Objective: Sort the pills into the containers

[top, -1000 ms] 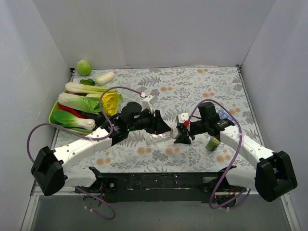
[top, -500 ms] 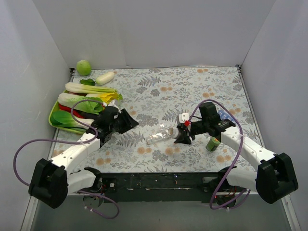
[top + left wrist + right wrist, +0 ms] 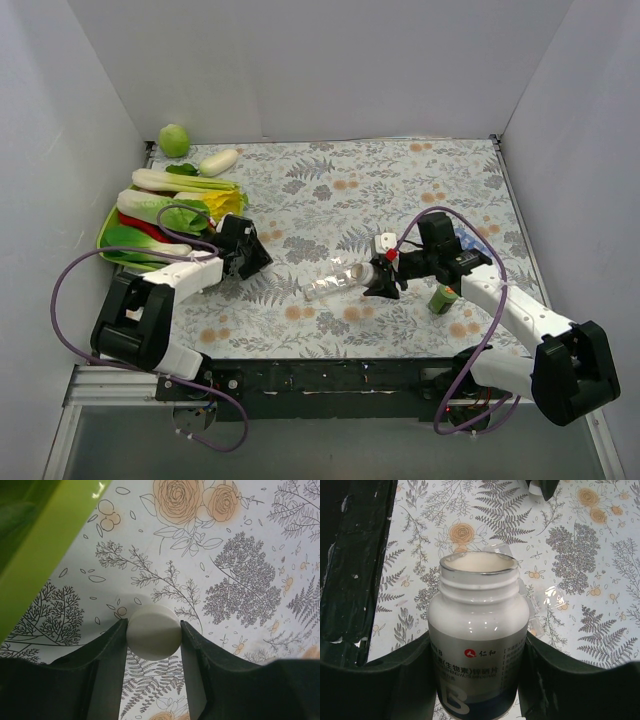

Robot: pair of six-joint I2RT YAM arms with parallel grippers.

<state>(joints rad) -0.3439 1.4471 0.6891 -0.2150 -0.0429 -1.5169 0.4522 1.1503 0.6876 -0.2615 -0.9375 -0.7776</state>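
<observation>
The clear pill box [image 3: 326, 287] lies near the middle of the counter [image 3: 400, 180], its long axis running from 8 o'clock to 2 o'clock in the overhead view. The right gripper [image 3: 372, 279] is closed on an uncapped white bottle [image 3: 477, 615] whose mouth is pointed toward the box. The box is found just beside it at about 8 o'clock, with clear compartments glimpsed past the bottle's rim in the wrist view. The left gripper [image 3: 248, 252] is clamped on a round white cap [image 3: 153, 631], by the look of it. It is held well apart at 10 o'clock of the box, next to the green tray [image 3: 45, 535]. The right arm is judged the nearer, so pouring would be done by tipping the mouth down toward 8 o'clock. No pills can be made out in the compartments.
</observation>
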